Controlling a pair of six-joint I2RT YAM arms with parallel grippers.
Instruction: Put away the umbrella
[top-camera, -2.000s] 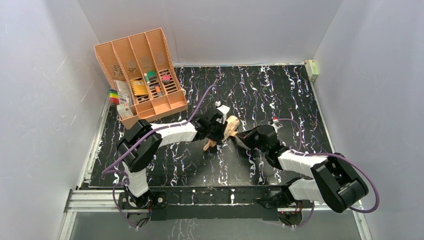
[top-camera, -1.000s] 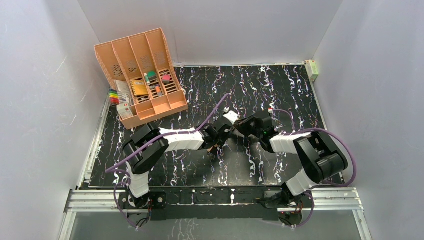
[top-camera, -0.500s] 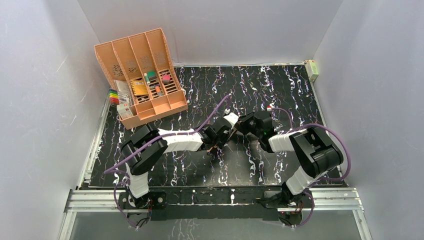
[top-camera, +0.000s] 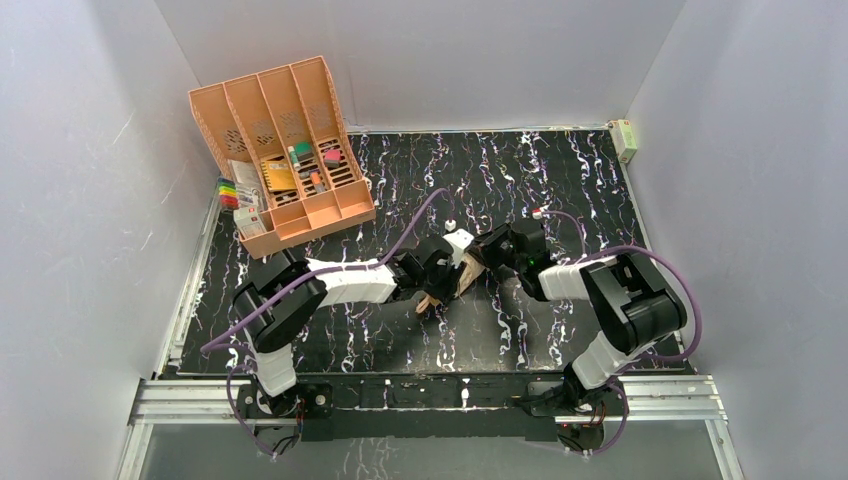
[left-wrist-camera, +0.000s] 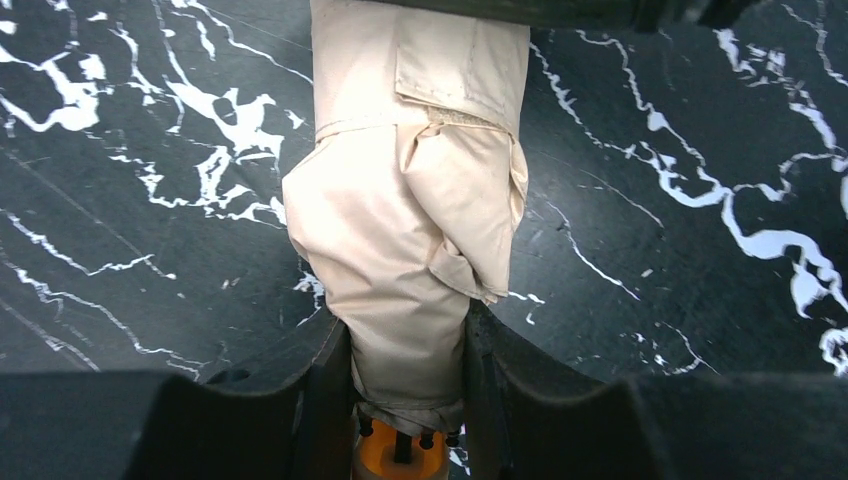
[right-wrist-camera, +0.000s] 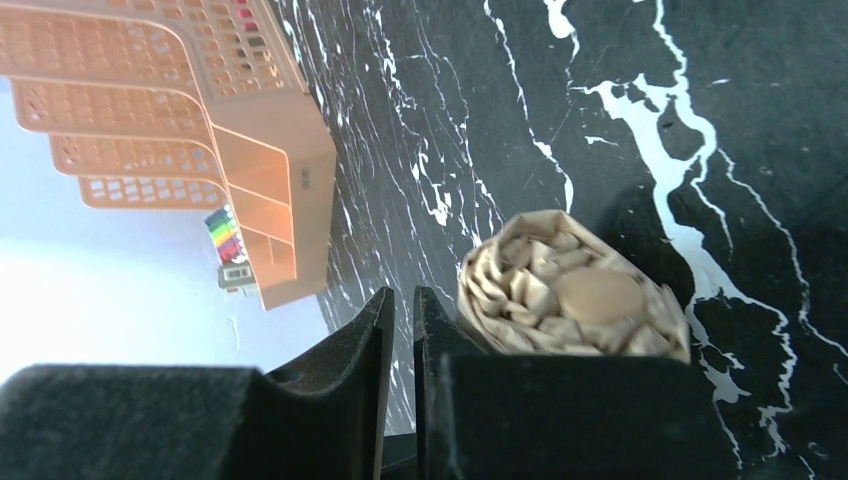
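The umbrella is a folded pale peach-beige bundle held just above the black marbled table, mid-table. My left gripper is shut on it near the handle end. In the left wrist view the fabric fills the space between both fingers, with an orange-tan handle piece below and the strap flap further up. My right gripper is at the umbrella's far tip. Its jaws stand a narrow slit apart with nothing between them. The bunched tip lies just beside the right finger.
A peach slotted plastic organizer with small items in its slots leans at the back left, also in the right wrist view. Coloured markers lie beside it. A small box sits at the back right corner. White walls enclose the table.
The right gripper's jaws have parted slightly from shut. The left gripper has drawn back a little toward the front with the umbrella, so more fabric shows between the two grippers.
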